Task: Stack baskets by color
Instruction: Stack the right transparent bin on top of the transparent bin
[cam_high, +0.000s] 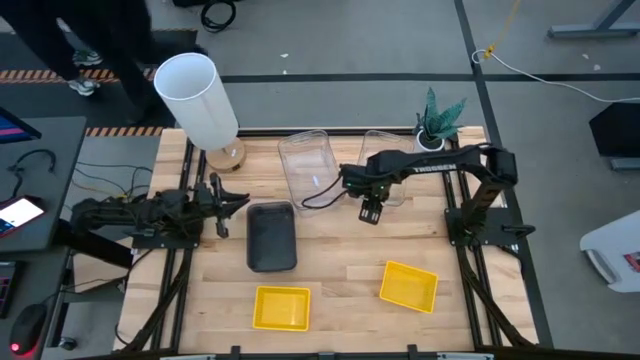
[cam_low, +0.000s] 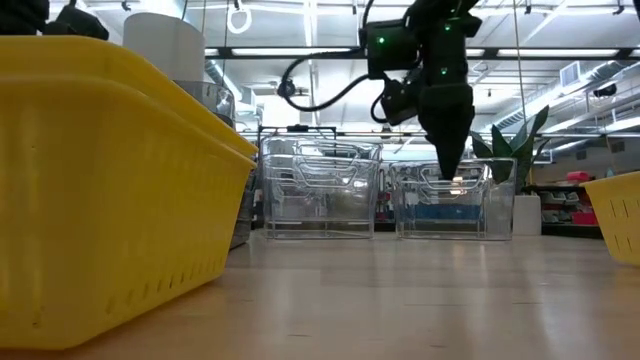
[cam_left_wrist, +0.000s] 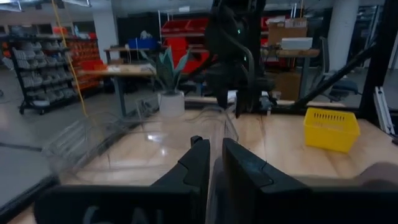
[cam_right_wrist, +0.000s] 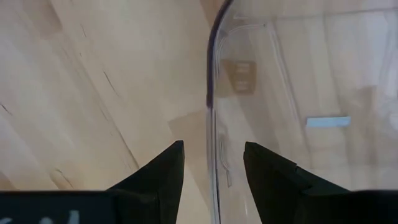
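Observation:
Two clear baskets (cam_high: 305, 165) (cam_high: 385, 145) stand side by side at the table's far middle. A dark grey basket (cam_high: 272, 237) lies nearer, and two yellow baskets (cam_high: 281, 307) (cam_high: 409, 286) sit near the front edge. My right gripper (cam_high: 370, 213) points down, open, at the near left corner of the right clear basket (cam_low: 455, 205). In the right wrist view its fingers (cam_right_wrist: 213, 146) stand on either side of that basket's wall (cam_right_wrist: 210, 93) without touching it. My left gripper (cam_high: 238, 203) waits level at the table's left, shut and holding nothing (cam_left_wrist: 216, 149).
A tall white cylinder (cam_high: 197, 97) stands at the far left corner and a small potted plant (cam_high: 437, 122) at the far right. Bare wood lies between the grey basket and the right yellow one. A person's legs (cam_high: 90, 50) show beyond the far left edge.

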